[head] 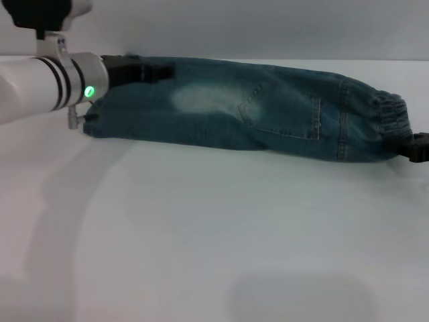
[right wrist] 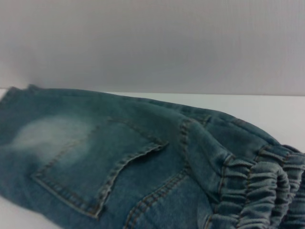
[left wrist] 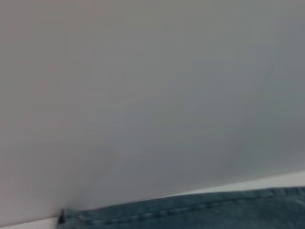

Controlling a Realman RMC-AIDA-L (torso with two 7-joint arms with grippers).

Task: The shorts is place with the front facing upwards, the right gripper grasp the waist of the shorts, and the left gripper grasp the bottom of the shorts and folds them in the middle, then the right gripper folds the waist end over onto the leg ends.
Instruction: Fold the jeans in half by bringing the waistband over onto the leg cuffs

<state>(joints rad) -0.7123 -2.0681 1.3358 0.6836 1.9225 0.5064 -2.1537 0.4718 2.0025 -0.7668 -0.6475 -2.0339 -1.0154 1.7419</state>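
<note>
The left gripper (head: 137, 70) hovers open over the leg ends (head: 100, 114). The right gripper (head: 417, 147) is by the waist (head: 389, 124); I cannot tell if it pinches. The shorts (head: 268, 107) lie folded long on the white table (head: 214, 235), blue-green with a pale patch and a stitched pocket.

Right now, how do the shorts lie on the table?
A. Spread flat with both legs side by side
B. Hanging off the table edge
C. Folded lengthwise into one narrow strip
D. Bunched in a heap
C: the shorts form one long narrow band, with a single faded patch and a patch pocket up, between the left gripper and the waist.
</note>
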